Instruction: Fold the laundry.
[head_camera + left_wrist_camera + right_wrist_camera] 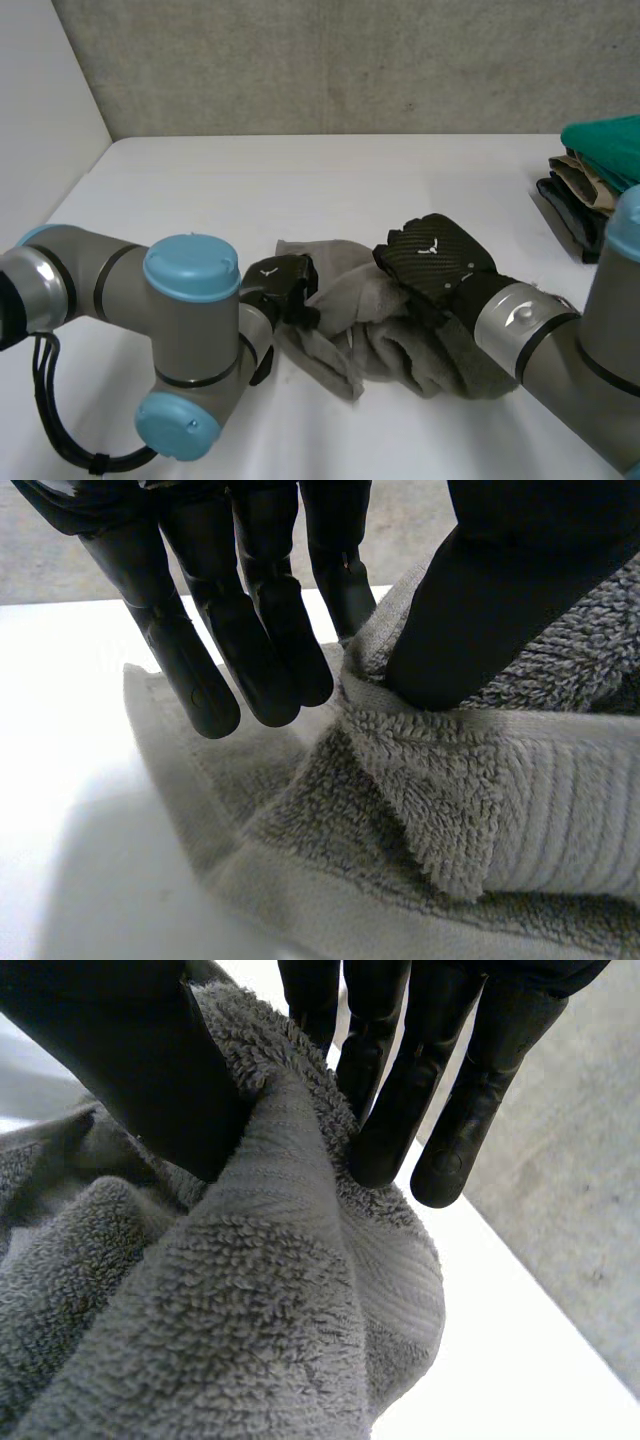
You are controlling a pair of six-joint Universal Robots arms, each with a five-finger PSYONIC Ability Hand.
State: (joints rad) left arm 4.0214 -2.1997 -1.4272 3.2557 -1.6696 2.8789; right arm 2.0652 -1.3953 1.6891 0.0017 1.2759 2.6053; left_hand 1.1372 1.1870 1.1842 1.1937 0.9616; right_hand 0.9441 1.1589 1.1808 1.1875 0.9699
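White table (pixel 300 180) runs back to a rough grey concrete wall (pixel 350 60) in the head view. A crumpled grey terry towel (pixel 390 330) lies at the lower centre of the frame. The left hand (pixel 285 283) sits at the towel's left edge, and the right hand (pixel 435 262) rests on its upper right part. At the far right edge of the frame stands a stack of folded clothes with a teal piece on top (pixel 590 160), well apart from the towel.

From the left wrist, the left hand (pixel 250 600) grips a raised, hemmed fold of the towel (pixel 480 810) between its thumb (pixel 500 590) and the nearest finger. Its other fingers hang straight just above the flat cloth, with bare table (pixel 70 730) beside them.

From the right wrist, the right hand (pixel 420 1080) pinches a ridge of towel (pixel 250 1310) between its thumb (pixel 130 1060) and straight fingers. More cloth is bunched under the palm. Table (pixel 500 1360) and wall (pixel 590 1190) lie beyond the fingertips.
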